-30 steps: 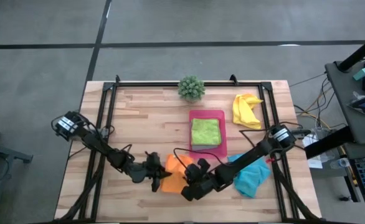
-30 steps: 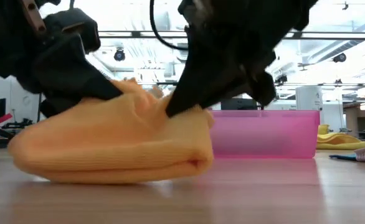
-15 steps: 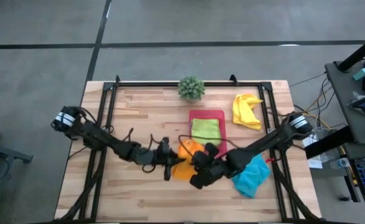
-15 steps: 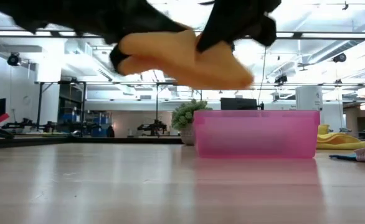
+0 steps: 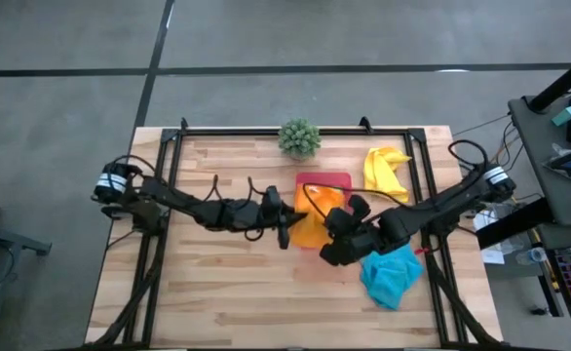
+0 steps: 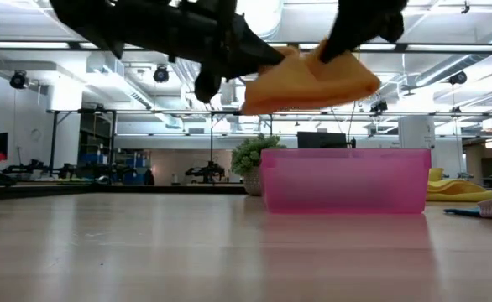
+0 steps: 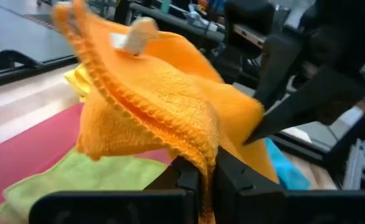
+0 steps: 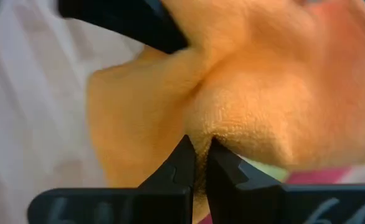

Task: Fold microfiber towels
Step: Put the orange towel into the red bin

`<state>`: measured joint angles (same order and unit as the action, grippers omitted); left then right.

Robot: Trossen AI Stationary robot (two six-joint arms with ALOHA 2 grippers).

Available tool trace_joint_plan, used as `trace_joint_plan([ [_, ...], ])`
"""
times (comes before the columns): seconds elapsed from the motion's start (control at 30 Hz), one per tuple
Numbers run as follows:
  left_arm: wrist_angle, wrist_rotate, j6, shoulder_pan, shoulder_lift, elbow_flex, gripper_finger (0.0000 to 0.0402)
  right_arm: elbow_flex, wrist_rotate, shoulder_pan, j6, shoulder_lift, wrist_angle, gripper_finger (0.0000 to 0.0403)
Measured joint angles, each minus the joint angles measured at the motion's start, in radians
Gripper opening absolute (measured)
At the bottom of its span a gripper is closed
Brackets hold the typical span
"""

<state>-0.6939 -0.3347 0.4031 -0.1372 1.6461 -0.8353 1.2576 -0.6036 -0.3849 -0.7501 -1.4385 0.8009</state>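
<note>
Wooden table (image 5: 217,283), plank top inside a black frame, grey floor around it.

Left jaws (image 5: 287,220): closed tight on an edge of the orange towel (image 5: 312,230); in the left wrist view the cloth's hem is pinched between the two fingers (image 7: 189,180).

Right jaws (image 5: 336,226): likewise closed on the orange towel, gripping the opposite edge; the right wrist view shows cloth bunched at the fingertips (image 8: 184,163).

Orange towel: hangs between the two jaws, clear of the table, over the near end of the pink tray (image 5: 342,180). In the low view it sits above the tray's wall (image 6: 347,180) with a gap under it.

Lime green towel (image 7: 76,180): folded flat in the tray, below and beyond the left jaws.

Turquoise towel (image 5: 393,275): crumpled on the table just beside the right jaws, under the right arm.

Yellow towel (image 5: 386,172): crumpled, beyond the right jaws, next to the tray.

Potted plant (image 5: 299,137): at the table's far edge, well apart from both jaws.
</note>
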Motion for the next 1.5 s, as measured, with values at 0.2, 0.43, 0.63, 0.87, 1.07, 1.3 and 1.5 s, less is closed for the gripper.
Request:
trace_joint_plan([
  [0.2, 0.002, 0.01, 0.031, 0.041, 0.104, -0.05, 0.0002, -0.123, 0.02, 0.077, 0.029, 0.057, -0.007, 0.0012],
  [0.43, 0.001, 0.013, 0.071, 0.096, 0.194, -0.09, 0.0002, -0.274, 0.088, 0.172, 0.057, 0.113, -0.115, 0.0012],
  [0.63, 0.104, 0.018, 0.113, 0.113, 0.189, -0.108, 0.0002, -0.346, 0.142, 0.223, 0.056, 0.142, -0.161, 0.0012],
  [0.87, 0.214, 0.021, 0.116, 0.129, 0.185, -0.139, 0.0009, -0.357, 0.163, 0.249, 0.056, 0.125, -0.192, 0.0012],
  [1.07, 0.219, 0.022, 0.116, 0.136, 0.184, -0.14, 0.0045, -0.35, 0.185, 0.264, 0.061, 0.084, -0.196, 0.0012],
  [1.3, 0.252, 0.036, 0.121, 0.138, 0.184, -0.14, 0.0089, -0.35, 0.185, 0.268, 0.043, 0.063, -0.198, 0.0019],
  [1.5, 0.325, 0.047, 0.143, 0.138, 0.181, -0.14, 0.013, -0.349, 0.185, 0.27, 0.043, 0.07, -0.199, 0.0052],
])
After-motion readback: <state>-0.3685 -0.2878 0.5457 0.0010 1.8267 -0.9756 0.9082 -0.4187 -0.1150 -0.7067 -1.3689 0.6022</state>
